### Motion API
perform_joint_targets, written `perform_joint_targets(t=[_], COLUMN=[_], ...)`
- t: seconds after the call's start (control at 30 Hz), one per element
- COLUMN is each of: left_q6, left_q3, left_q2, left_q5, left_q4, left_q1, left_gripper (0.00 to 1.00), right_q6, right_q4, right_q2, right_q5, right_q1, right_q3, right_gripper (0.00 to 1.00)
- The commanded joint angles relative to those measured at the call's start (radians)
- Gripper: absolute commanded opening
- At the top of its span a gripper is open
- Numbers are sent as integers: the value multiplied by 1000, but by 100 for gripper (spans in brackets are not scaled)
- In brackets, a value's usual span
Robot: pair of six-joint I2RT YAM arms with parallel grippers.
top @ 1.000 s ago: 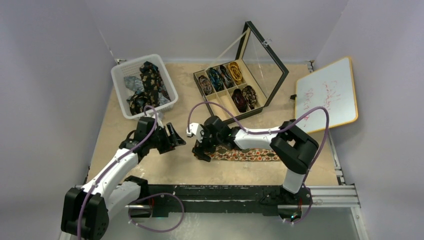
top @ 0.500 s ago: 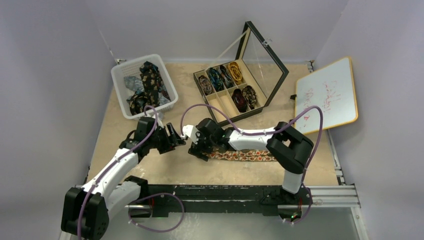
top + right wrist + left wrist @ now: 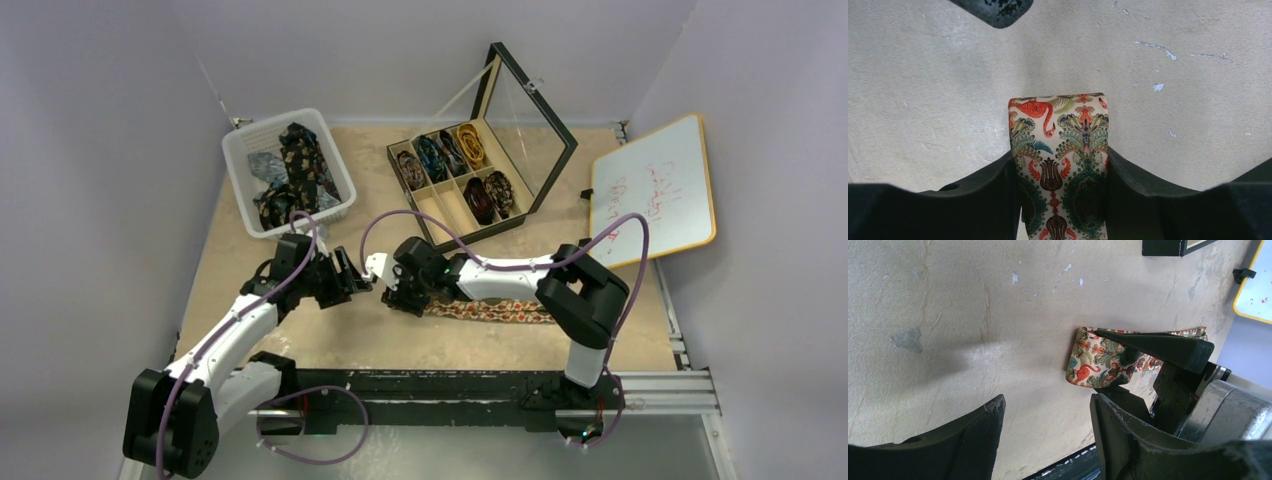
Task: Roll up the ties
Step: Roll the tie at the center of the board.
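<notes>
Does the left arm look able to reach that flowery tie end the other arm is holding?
Probably yes: the left gripper is open and close to the tie, with only bare table between them.

The tan table (image 3: pixel 300 335) carries a basket (image 3: pixel 238 165) at upper left, an open box (image 3: pixel 455 238) at upper centre, a whiteboard (image 3: pixel 655 190) at right, and a flat tie (image 3: pixel 500 311) at centre.

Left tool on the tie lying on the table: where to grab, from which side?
Probably the rounded end of the tie, the short bit poking past the right tool, which is clamped across its width. Bring the open left tool in head-on from the left; the remaining length lies flat under the right arm.
</notes>
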Motion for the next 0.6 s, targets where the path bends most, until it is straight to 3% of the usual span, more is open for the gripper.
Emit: perform_joint_targets(t=[0.0, 0.23, 0.57], left_q6=[17, -22, -115], left_q3=[12, 10, 24], left_q2=[-5, -29, -82], left_q5=[2, -77, -210], left_q4=[28, -16, -120], left_q1=[6, 6, 6], left_gripper=[61, 60, 61], right_q6=[-1, -30, -191], right_q4=[-96, -43, -99], right_q2=[47, 102, 202], right_q5=[60, 16, -216], right_q1=[5, 25, 40], right_q3=[12, 65, 217], right_gripper=[53, 52, 51])
